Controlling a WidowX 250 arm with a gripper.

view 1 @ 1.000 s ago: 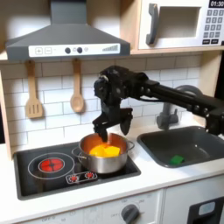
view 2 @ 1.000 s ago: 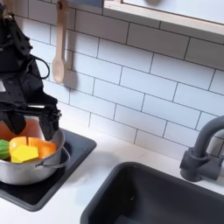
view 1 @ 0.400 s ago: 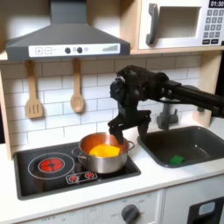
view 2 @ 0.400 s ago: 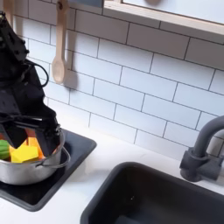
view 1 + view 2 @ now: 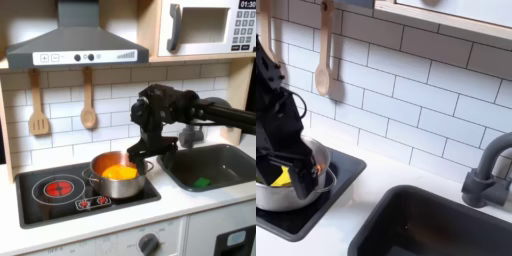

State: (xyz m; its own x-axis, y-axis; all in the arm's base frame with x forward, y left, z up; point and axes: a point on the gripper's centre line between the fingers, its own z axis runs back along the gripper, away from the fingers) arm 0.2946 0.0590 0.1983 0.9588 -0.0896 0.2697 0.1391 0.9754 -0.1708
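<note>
White tiles back my toy stove [image 5: 60,200]; my gripper [image 5: 140,153] hangs over the pot's [image 5: 118,181] right rim in the first exterior view, fingers spread, holding nothing.

light: even, soft, indoor | shadows: faint under hood [image 5: 75,40], upper left | glare: mild on tiles [image 5: 416,80] | blur: arm [image 5: 281,110] smeared, low-res, both exterior views
</note>
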